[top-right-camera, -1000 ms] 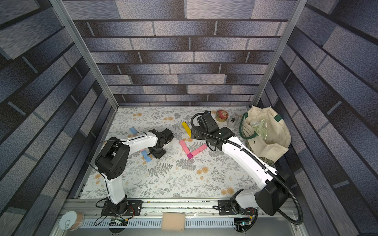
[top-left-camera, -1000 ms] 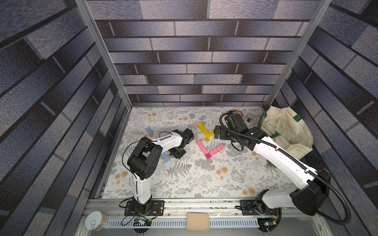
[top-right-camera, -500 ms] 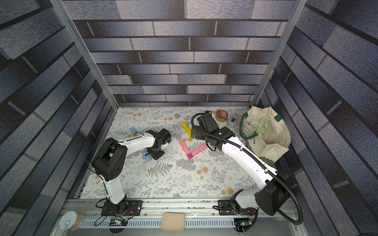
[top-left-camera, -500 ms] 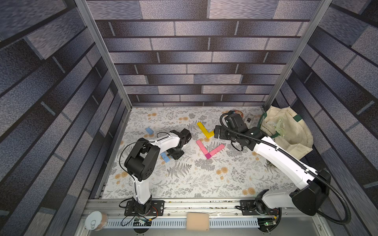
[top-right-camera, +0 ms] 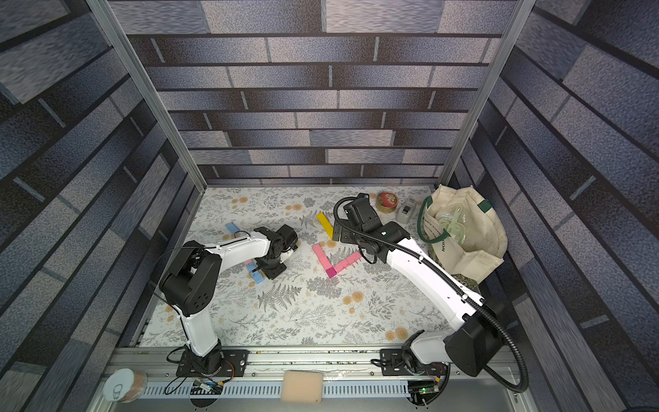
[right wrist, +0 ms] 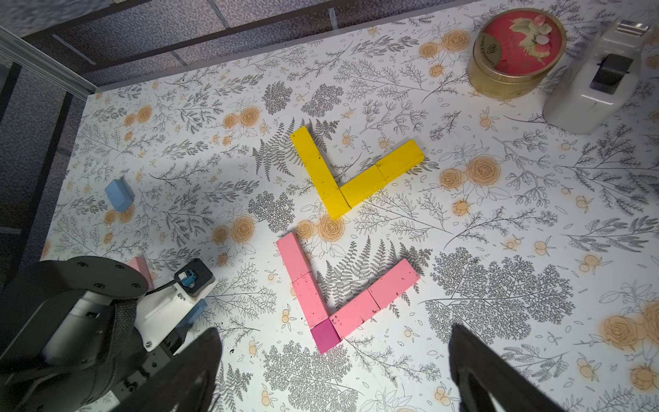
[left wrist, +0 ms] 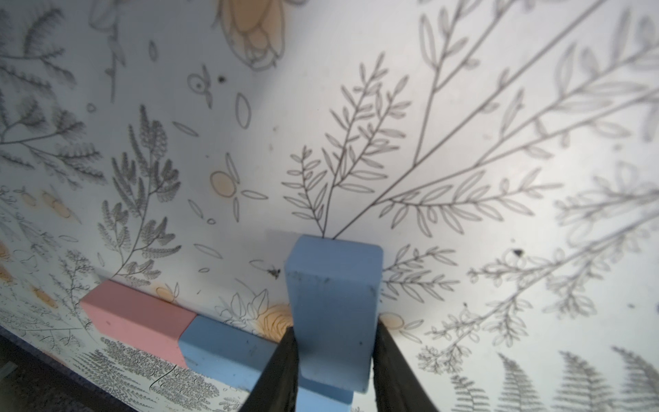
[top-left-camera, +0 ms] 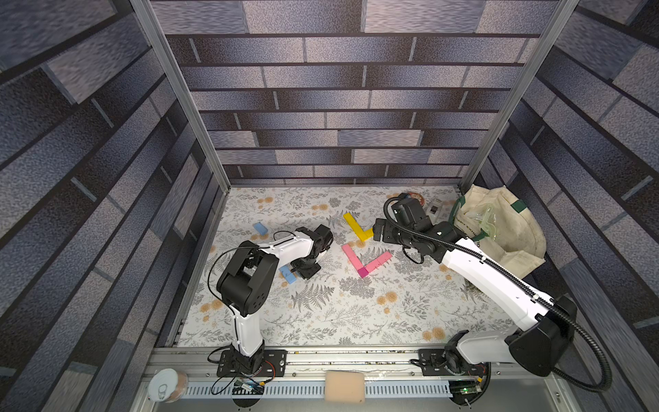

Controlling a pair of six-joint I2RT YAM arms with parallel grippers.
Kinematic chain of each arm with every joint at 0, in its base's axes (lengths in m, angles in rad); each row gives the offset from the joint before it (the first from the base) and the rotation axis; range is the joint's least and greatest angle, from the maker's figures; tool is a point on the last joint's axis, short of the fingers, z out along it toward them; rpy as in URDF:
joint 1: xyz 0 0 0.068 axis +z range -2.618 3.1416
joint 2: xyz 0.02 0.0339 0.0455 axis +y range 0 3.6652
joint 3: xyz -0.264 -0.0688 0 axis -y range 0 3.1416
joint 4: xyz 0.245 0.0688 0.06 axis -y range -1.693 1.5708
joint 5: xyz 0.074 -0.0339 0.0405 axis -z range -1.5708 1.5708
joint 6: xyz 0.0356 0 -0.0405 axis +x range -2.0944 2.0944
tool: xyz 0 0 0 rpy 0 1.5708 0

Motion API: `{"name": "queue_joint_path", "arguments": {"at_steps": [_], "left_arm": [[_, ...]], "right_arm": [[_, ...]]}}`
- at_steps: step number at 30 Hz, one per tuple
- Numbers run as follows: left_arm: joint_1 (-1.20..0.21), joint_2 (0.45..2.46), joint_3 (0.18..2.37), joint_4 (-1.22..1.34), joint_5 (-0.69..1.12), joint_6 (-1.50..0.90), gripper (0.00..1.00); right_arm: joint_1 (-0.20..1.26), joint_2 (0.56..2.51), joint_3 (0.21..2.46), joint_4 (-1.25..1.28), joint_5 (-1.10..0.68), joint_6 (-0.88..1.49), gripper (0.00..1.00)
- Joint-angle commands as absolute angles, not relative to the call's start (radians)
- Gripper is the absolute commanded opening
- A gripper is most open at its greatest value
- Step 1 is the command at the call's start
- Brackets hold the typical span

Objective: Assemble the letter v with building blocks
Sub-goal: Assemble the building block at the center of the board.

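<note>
Pinching a light blue block (left wrist: 333, 303), your left gripper (left wrist: 335, 326) is holding it flat on the floral tabletop (left wrist: 463, 142). Just beside it, another blue block (left wrist: 221, 351) is lying end to end with a pink block (left wrist: 135, 321). Mid-table, pink bricks (right wrist: 308, 296) and a magenta cube (right wrist: 326, 335) are forming a V, with a yellow V (right wrist: 335, 178) just beyond. Your right gripper (right wrist: 335, 331) is hovering over them, spread wide.

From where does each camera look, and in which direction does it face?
Top views: high above the arm bases, looking down on the table; left arm and right arm show.
Left wrist: just over the table, along the left gripper, shut on a light blue block.
Right wrist: above, tilted down at the yellow V and pink V; open right gripper shows.
Shared: both Vs show in both top views and the right wrist view.
</note>
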State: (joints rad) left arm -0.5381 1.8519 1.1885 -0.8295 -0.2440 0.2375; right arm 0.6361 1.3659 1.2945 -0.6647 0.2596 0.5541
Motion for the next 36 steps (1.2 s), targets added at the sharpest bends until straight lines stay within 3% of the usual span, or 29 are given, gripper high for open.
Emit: {"name": "queue_joint_path", "arguments": {"at_steps": [1, 27, 29, 32, 36], "left_arm": [[-0.525, 1.825, 1.159, -0.877, -0.252, 0.269, 0.36], [-0.534, 1.809, 1.195, -0.834, -0.280, 0.283, 0.44], [-0.553, 1.784, 1.212, -0.829, -0.261, 0.276, 0.48], [-0.581, 1.769, 1.258, -0.848, -0.270, 0.246, 0.62], [-0.585, 1.720, 1.327, -0.846, -0.337, 0.183, 0.92]], "right_arm": [[0.630, 1.368, 1.309, -0.662, 0.258, 0.566, 1.00], [0.631, 1.378, 1.315, -0.648, 0.235, 0.578, 1.00], [0.630, 1.381, 1.312, -0.646, 0.235, 0.577, 1.00], [0.630, 1.382, 1.313, -0.643, 0.233, 0.577, 1.00], [0.630, 1.384, 1.319, -0.646, 0.239, 0.572, 1.00]]}}
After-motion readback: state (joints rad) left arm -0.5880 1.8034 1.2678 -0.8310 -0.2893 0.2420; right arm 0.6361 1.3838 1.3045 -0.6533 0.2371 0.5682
